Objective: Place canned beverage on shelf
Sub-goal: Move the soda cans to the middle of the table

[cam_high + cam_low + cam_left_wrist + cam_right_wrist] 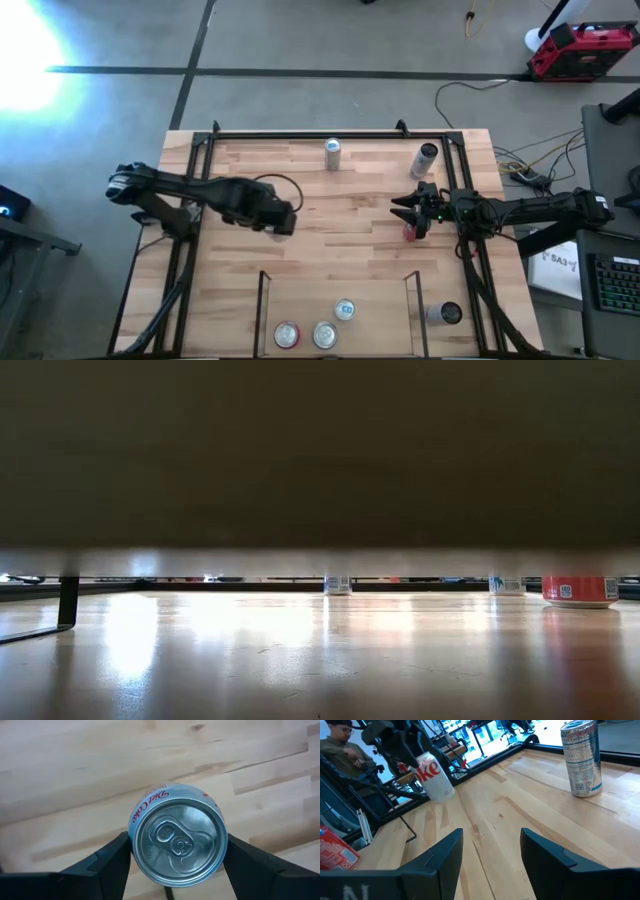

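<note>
the diet coke can is pinched by the left gripper above the table's left middle, and it must next be carried to the shelf, where three cans are already seen.

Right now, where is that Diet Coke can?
The Diet Coke can is gripped in the left gripper, held above the table's left-middle, well short of the shelf at the near edge.
</note>
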Robot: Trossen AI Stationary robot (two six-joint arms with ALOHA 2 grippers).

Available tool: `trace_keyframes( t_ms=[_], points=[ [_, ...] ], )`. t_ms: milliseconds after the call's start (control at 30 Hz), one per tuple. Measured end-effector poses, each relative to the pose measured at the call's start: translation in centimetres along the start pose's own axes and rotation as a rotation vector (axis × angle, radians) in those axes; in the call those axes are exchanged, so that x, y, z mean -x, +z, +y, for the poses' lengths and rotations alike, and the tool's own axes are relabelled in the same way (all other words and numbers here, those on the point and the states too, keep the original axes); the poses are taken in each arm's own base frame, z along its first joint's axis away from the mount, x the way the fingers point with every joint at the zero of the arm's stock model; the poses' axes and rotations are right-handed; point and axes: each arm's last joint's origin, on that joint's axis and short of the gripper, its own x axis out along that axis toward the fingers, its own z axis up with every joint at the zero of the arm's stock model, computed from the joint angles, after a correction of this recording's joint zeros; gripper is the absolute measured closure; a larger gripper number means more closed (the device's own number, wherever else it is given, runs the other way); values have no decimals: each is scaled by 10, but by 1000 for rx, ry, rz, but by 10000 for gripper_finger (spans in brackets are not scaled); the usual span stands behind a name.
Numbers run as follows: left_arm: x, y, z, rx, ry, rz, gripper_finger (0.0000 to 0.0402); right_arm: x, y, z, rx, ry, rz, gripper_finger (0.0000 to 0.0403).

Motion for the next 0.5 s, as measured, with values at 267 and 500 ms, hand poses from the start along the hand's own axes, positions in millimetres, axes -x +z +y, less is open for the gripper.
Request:
trace_keyframes(
  t_ms=[267,500],
  points=[
    [-35,7,-26,-61,44,54,147,0,0,0,0,0,-1,220],
    [-38,11,-63,-153,34,62,147,0,0,0,0,0,-1,220]
  ],
)
